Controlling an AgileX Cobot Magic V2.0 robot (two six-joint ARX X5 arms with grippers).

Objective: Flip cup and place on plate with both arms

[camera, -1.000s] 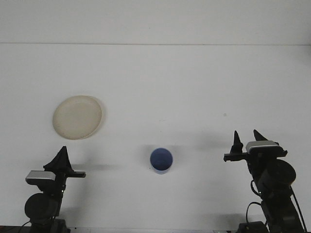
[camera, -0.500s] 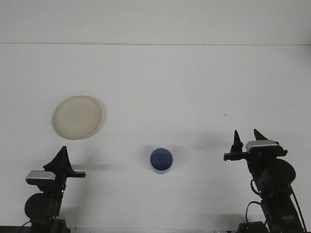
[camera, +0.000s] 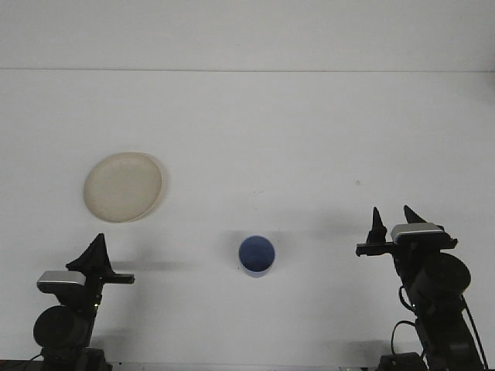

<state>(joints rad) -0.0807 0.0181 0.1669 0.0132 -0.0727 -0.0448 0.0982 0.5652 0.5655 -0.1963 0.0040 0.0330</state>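
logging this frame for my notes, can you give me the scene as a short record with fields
surface: white table
cup: blue cup, near the front edge at centre, resting on the table, not held
plate: cream plate, left of centre, nothing on it
cup to plate: apart, plate farther back and to the left
left gripper: shut, low at front left, clear of both items
right gripper: open, at front right, clear of the cup
task state: cup not yet grasped

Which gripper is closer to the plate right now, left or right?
Left. The left gripper sits just below the plate, on the same side. The right gripper is far across the table, beyond the blue cup.
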